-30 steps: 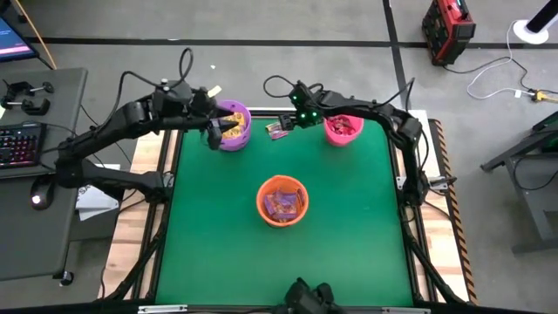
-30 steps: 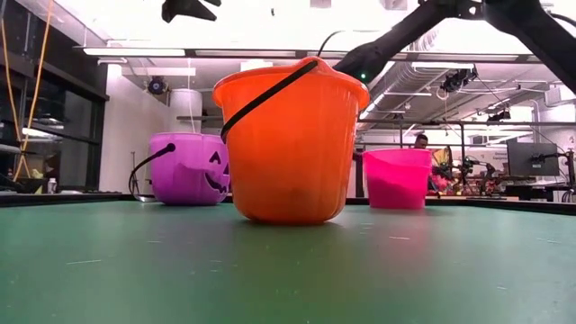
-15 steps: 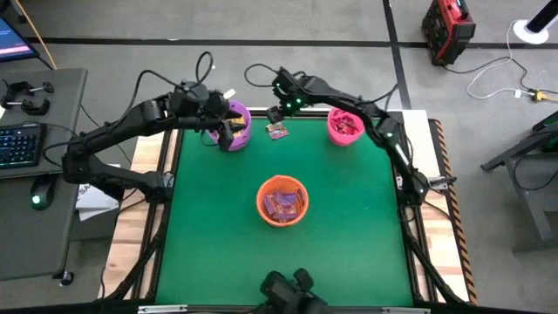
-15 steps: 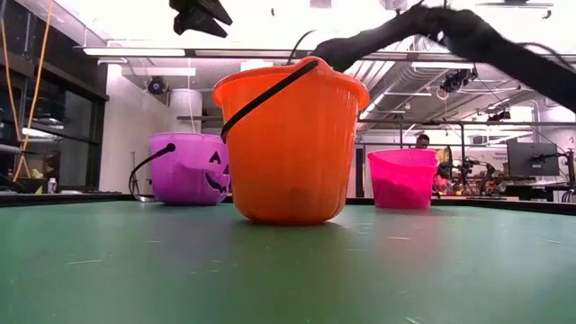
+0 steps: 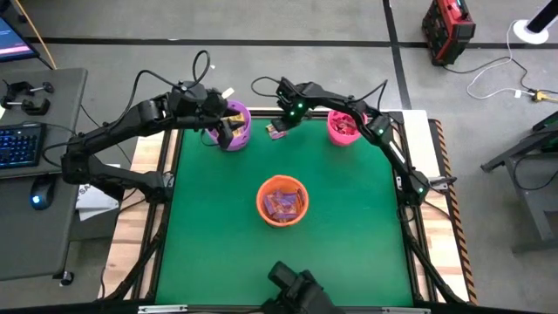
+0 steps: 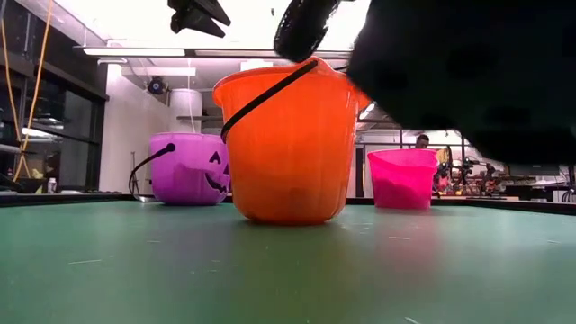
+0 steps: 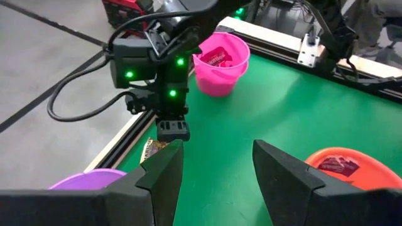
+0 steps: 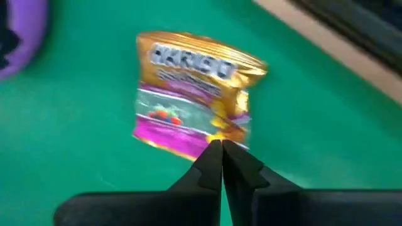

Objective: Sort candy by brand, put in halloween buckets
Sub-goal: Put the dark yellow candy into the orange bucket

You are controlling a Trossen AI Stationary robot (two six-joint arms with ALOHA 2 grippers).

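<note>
The right arm reaches across the far edge of the green table [image 5: 349,218], past the pink bucket [image 5: 343,127], and its right gripper [image 5: 281,125] points down over a gold-and-purple candy packet [image 8: 195,94] lying flat on the mat between the pink bucket and the purple bucket [image 5: 234,126]. In the right wrist view its two dark fingers [image 8: 210,164] are pressed together tip to tip with nothing between them, their point just at the packet's near edge. The packet reads "HARIBO" in white letters across its gold top, above a clear window and a purple band; smaller print is unreadable. The left arm bends in from the table's left side, and the left gripper [image 5: 224,132] hangs above the purple bucket's rim, fingers [image 7: 164,171] partly open and empty. The orange bucket [image 5: 282,200], nearer the table's middle than the purple bucket, holds purple and red packets.
</note>
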